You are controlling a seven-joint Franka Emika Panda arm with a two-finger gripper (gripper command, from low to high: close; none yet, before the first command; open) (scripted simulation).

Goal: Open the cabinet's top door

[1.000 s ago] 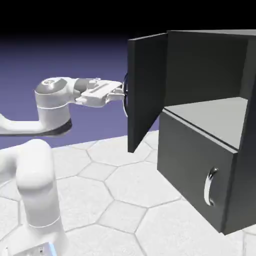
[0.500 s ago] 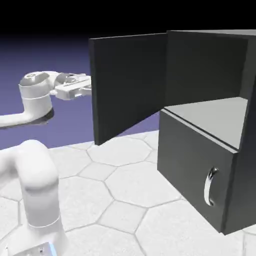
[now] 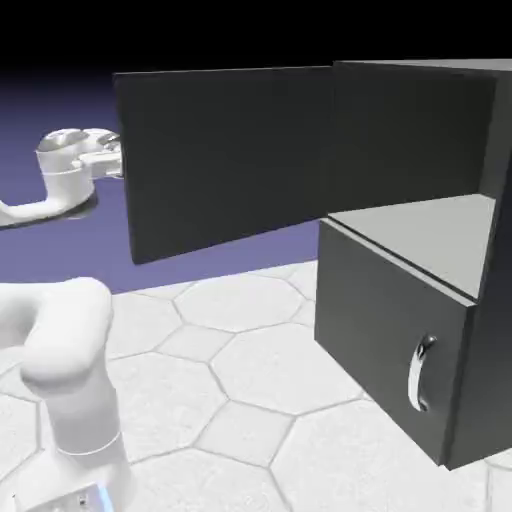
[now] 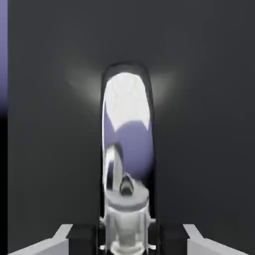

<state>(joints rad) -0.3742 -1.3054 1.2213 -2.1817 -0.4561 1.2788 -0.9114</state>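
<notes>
The dark grey cabinet [image 3: 415, 120] stands at the exterior view's right. Its top door [image 3: 230, 155] is swung wide out to the left, showing its plain inner face. The light grey inner shelf [image 3: 430, 235] is exposed. My arm's wrist [image 3: 70, 165] shows just past the door's free edge; the fingers are hidden behind the panel there. In the hand view the door's curved silver handle [image 4: 127, 124] runs up the middle, large and close, in front of the dark door panel [image 4: 209, 99]. My gripper [image 4: 127, 236] is shut on the handle's middle.
Below the shelf is the shorter front panel [image 3: 375, 310], closed, with its small silver handle [image 3: 421, 372]. My arm's white base link [image 3: 70, 370] rises at the lower left. The floor [image 3: 250, 400] has a pale hexagon pattern.
The top door has swung much farther open, its free edge moving to the exterior view's left. My hand moved left with it and slipped behind the panel, grip unchanged.
</notes>
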